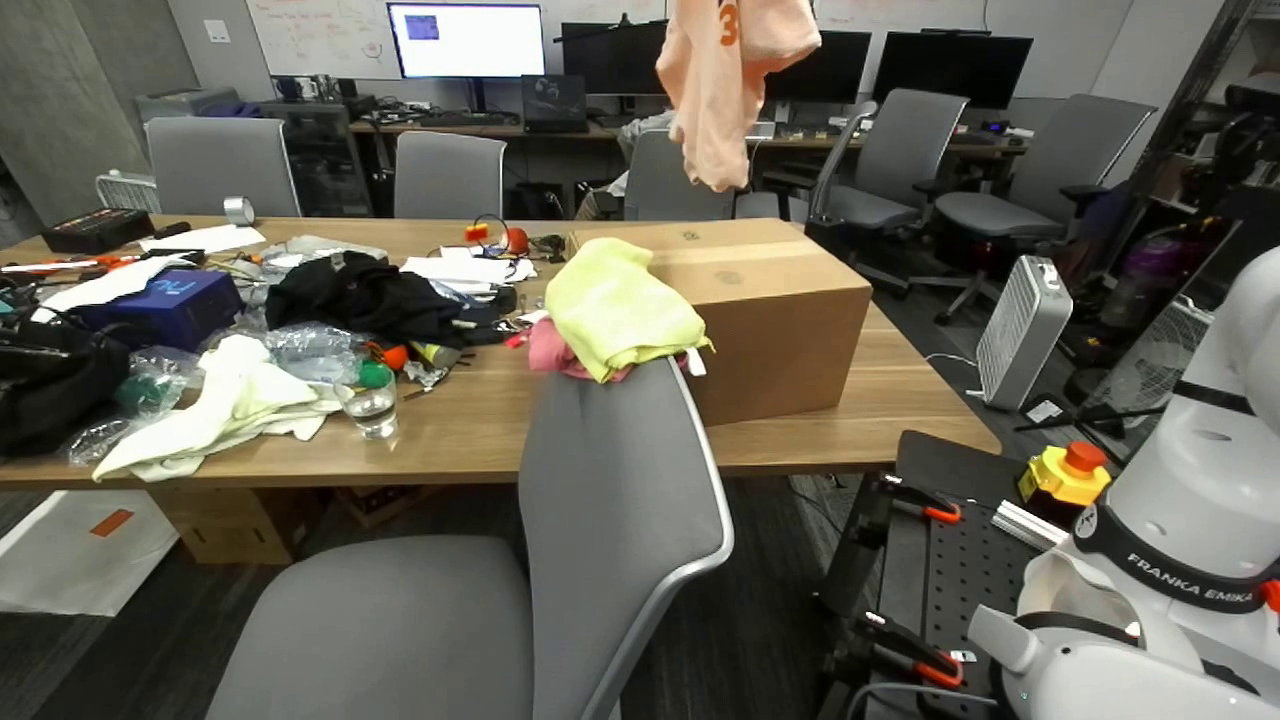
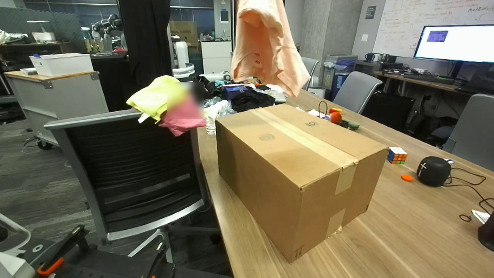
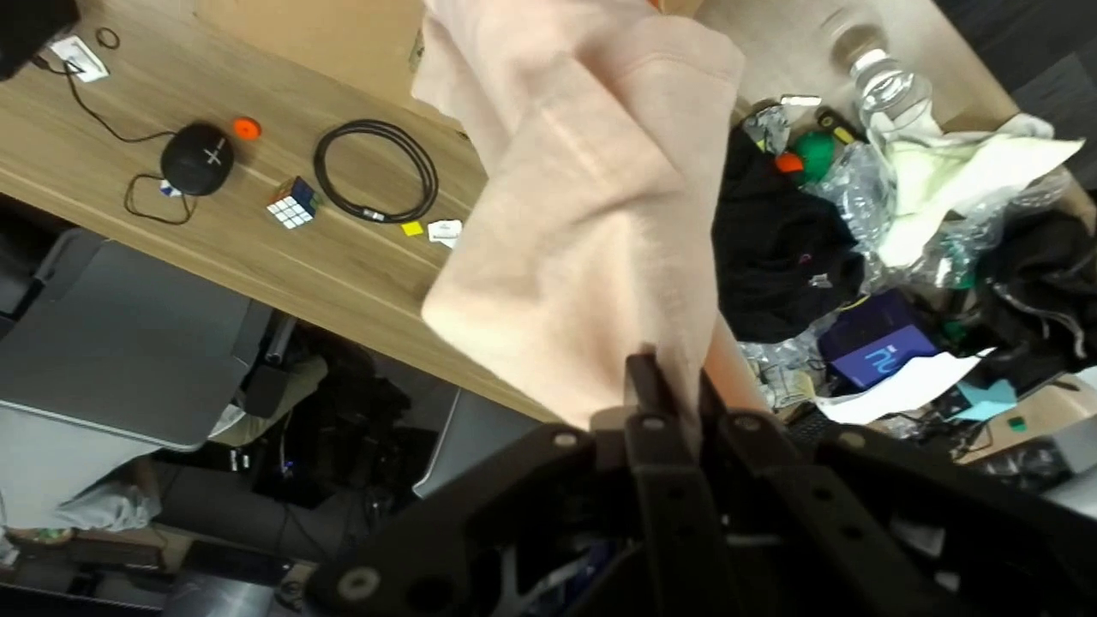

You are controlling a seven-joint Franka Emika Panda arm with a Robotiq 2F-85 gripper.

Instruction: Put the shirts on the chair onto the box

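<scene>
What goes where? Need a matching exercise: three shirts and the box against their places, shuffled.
1. Peach shirt
2. Yellow shirt
3. Pink shirt
4. Cardboard box

A. on the chair back, partly covered
B. standing on the table
C. hanging from the tool
D. on the chair back, lying over another shirt

Pairs: 1-C, 2-D, 3-A, 4-B

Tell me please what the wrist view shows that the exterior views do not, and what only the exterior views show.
Only the wrist view: the gripper, closed on the peach shirt.

Only the exterior views: the yellow shirt and the pink shirt, lying over the back of the grey chair; also the whiteboard.

Shared: that hanging peach shirt, the brown box (only partly inside the wrist view), the wooden table, the black clothes and the glass.
</scene>
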